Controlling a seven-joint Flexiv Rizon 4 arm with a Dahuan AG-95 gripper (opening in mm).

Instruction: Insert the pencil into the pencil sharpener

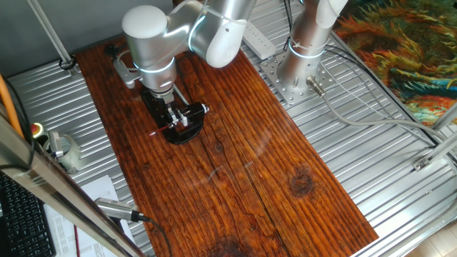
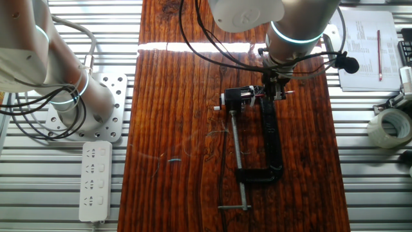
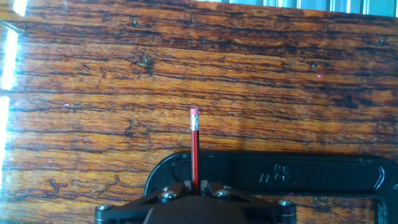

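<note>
Red pencil (image 3: 195, 155) with a pale pink eraser tip, black clamp frame (image 2: 273, 145), black pencil sharpener (image 2: 241, 98) with a silvery-white end, reddish-brown wooden tabletop (image 1: 271, 185) with dark streaky grain, silver ribbed metal surround (image 1: 357, 143), white power strip (image 2: 94, 180), silver-grey robot arm (image 1: 153, 36).
</note>
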